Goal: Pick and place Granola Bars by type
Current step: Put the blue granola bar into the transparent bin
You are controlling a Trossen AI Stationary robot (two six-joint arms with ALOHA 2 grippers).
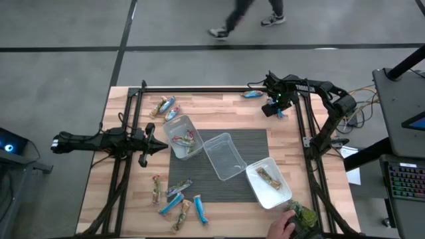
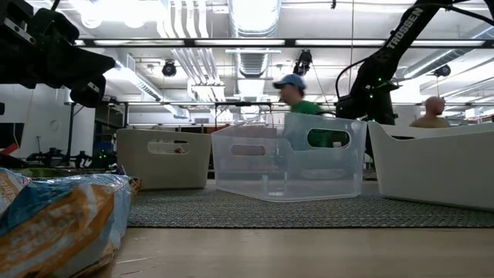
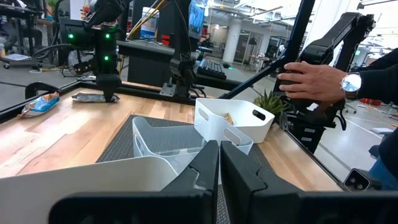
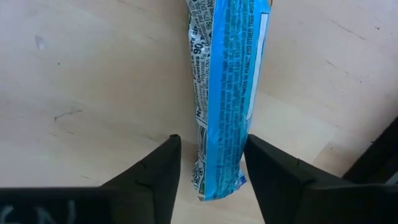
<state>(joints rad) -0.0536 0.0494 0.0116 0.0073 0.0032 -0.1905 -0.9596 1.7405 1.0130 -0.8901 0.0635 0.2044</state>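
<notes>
Granola Bars lie scattered on the tabletop (image 1: pixel 126 199); right pincer (image 4: pixel 208 171) spread astride a blue bar (image 4: pixel 229 87) at the far edge, mid-grasp; next, pinch and lift; left pincer (image 3: pixel 219 163) pressed together, waiting.

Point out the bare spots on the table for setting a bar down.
Bare wood lies between the blue bar under the right end effector and the far-left bars; also along the near edge between the near-left bars and the white tub. The mat with its three tubs is crowded.
</notes>
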